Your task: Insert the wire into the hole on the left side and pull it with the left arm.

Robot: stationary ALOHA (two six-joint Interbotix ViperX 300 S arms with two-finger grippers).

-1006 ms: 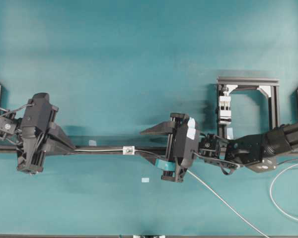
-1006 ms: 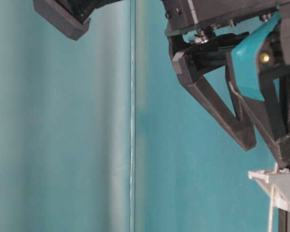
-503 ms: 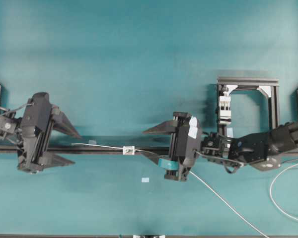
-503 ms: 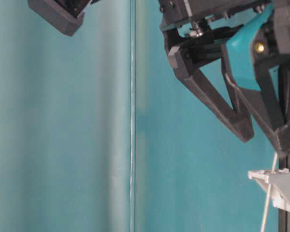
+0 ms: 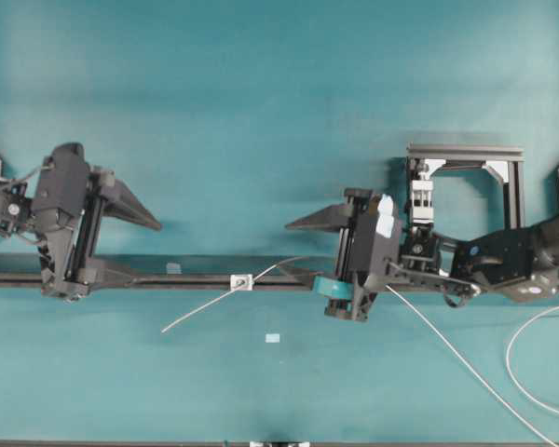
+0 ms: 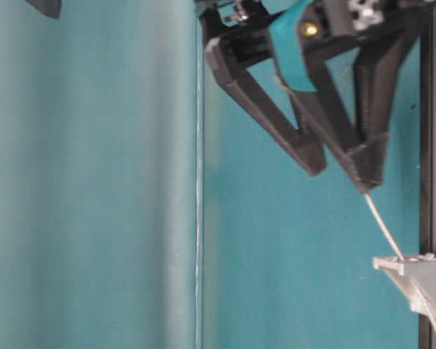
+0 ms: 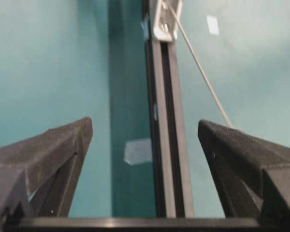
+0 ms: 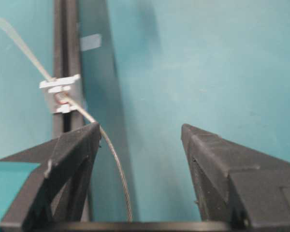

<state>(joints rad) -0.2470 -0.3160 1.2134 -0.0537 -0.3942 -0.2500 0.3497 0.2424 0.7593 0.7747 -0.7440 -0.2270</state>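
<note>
The wire [image 5: 205, 307] is threaded through the hole [image 5: 241, 281], a small white block on the dark rail [image 5: 196, 279]. Its free tip lies loose on the worktop [image 5: 261, 112], ahead of the left fingers [image 5: 140, 247] and off to one side of them, touching neither. On the far side of the block it arcs up past the right fingers [image 5: 303, 250] and trails away in a long slack line.

It looks very light, thin and springy, and probably slippery; a narrow pinch close to the tip, squarely between the pads, seems the safest hold, since a grip further along would let the end flop.

Both pairs of fingers stand wide apart and hold nothing. The wire runs just beside one right finger [image 8: 67, 159].
</note>
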